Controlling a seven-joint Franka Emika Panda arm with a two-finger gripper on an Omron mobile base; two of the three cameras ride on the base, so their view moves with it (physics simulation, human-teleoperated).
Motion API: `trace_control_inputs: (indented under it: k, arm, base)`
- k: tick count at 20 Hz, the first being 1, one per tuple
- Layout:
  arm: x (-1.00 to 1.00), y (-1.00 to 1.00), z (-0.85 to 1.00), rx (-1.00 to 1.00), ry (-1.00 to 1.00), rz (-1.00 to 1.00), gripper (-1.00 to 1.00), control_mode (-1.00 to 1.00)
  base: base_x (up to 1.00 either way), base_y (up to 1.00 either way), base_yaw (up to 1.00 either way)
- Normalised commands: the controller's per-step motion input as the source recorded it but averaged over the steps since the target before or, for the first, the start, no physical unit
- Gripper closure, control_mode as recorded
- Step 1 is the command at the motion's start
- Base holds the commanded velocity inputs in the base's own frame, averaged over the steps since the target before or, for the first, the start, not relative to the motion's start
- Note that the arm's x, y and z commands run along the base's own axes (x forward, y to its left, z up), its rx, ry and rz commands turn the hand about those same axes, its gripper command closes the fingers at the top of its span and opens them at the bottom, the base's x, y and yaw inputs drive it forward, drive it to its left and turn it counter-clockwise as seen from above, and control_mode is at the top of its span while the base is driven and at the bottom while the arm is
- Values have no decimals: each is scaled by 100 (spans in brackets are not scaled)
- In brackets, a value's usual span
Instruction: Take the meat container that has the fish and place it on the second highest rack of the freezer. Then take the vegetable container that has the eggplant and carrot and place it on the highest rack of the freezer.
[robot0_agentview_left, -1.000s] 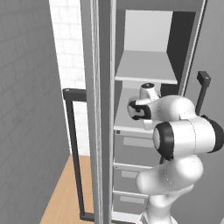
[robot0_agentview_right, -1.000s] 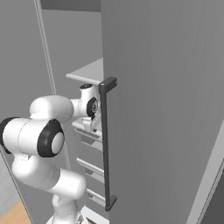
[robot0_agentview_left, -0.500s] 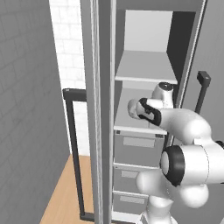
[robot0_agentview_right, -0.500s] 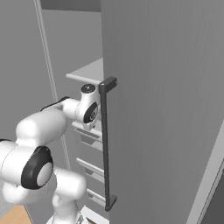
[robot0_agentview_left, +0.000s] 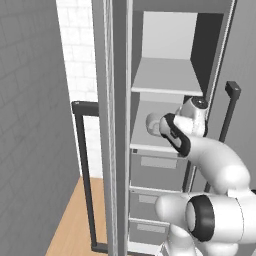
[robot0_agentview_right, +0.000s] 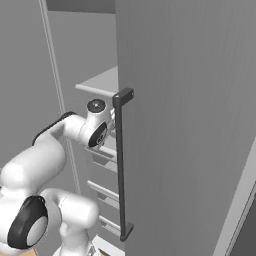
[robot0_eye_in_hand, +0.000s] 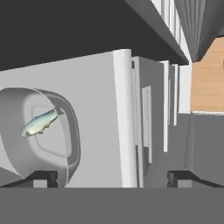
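Note:
The meat container (robot0_eye_in_hand: 15, 109), a grey bowl, rests on the pale second highest rack (robot0_eye_in_hand: 98, 109) of the freezer (robot0_agentview_left: 120, 150), with the fish (robot0_eye_in_hand: 39, 123) lying inside it. My gripper (robot0_eye_in_hand: 111, 177) is open above this rack with nothing between its fingers. The bowl lies off to one side, by one fingertip (robot0_eye_in_hand: 43, 177). In the left base view my hand (robot0_agentview_left: 156, 124) hovers over the second highest rack (robot0_agentview_left: 141, 136), below the highest rack (robot0_agentview_left: 165, 77). The vegetable container, eggplant and carrot are out of view.
Drawers (robot0_agentview_left: 157, 170) stack below the shelves. The open freezer door (robot0_agentview_right: 190, 125) with its dark bar handle (robot0_agentview_right: 121, 165) stands close on the arm's right. Another dark handle (robot0_agentview_left: 82, 170) and a grey wall (robot0_agentview_left: 30, 125) are on the left, above a wooden floor (robot0_agentview_left: 75, 215).
The arm's elbow has dropped lower and to the right while the hand stayed at the second highest rack. The jaws stayed open.

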Motion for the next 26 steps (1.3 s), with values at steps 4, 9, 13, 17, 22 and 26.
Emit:
trace_control_inputs:
  k: [4,9,13,17,22,26]
  arm:
    - [-58,15,50,0,3,0,-100,-100]
    - [-10,31,66,0,10,0,-100,-100]
    - [-20,35,51,-5,12,0,-100,-100]
    - [-17,32,16,-8,12,0,-100,-100]
    - [-34,2,0,-6,1,0,-100,-100]
    - [-47,0,11,0,2,4,-100,-100]
  base:
    - [0,0,0]
    - [0,0,0]
    - [0,0,0]
    - [0,0,0]
    - [0,0,0]
    - [0,0,0]
